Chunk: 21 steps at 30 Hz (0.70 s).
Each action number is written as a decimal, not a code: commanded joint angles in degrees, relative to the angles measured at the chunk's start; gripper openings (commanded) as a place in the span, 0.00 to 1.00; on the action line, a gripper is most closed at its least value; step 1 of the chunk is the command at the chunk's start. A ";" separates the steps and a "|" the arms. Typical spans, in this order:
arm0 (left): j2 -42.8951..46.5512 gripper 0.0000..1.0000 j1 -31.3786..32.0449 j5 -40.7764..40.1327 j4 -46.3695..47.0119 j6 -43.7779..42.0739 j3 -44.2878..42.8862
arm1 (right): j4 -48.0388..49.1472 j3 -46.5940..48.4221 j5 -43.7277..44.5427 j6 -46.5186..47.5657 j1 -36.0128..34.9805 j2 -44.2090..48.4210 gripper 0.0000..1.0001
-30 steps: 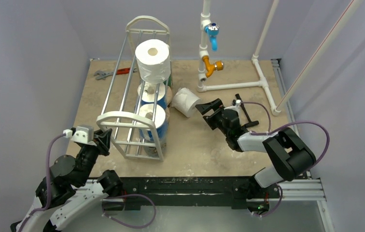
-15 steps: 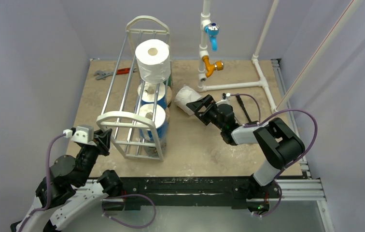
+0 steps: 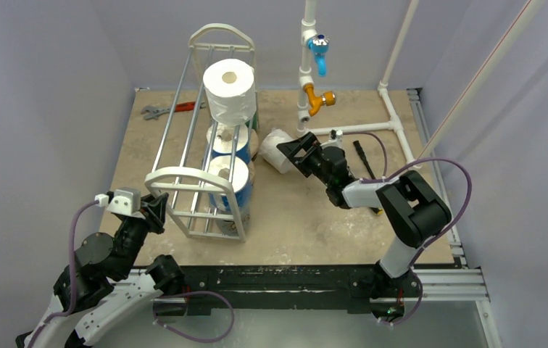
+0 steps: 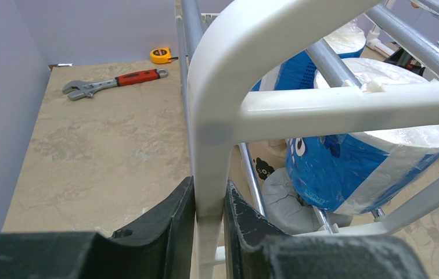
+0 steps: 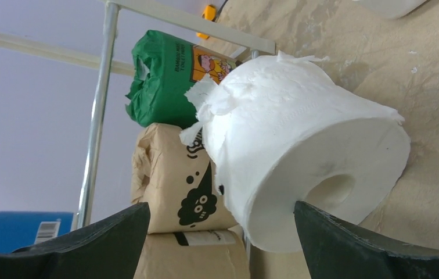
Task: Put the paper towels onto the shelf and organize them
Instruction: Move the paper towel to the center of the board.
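The left arm [image 3: 104, 254] is folded low, left gripper [image 4: 208, 203] clamped on a shelf [image 4: 333, 104] post. The right arm [image 3: 412, 210] stretches forward, right gripper [image 5: 220, 212] spread wide.

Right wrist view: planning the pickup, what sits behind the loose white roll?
A green-wrapped roll and tan printed rolls, beside a shelf rod. The white roll covers part of each.

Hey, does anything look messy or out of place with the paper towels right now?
Yes. One white roll lies on its side on the table, just right of the shelf rather than in it. Its outer sheet is torn and ragged at one end. The open right gripper is close to it, not yet around it.
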<state>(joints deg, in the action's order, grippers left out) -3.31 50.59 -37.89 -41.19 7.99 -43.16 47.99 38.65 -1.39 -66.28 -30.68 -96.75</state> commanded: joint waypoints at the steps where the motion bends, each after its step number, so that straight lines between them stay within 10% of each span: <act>1: 0.15 0.00 -0.30 0.43 0.95 1.92 -0.44 | -0.97 4.00 0.59 1.97 0.65 -2.82 0.97; 13: -0.20 0.00 -0.26 0.56 1.50 2.03 -0.16 | -2.58 5.41 1.30 2.41 0.87 -4.88 0.96; 21: -0.23 0.00 -0.31 0.69 1.38 2.27 -0.09 | 1.05 7.26 1.03 3.43 1.23 -8.12 0.78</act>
<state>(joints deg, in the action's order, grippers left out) -3.36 50.59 -37.89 -41.19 8.36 -43.16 45.43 44.25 -1.02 -64.82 -29.80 -104.51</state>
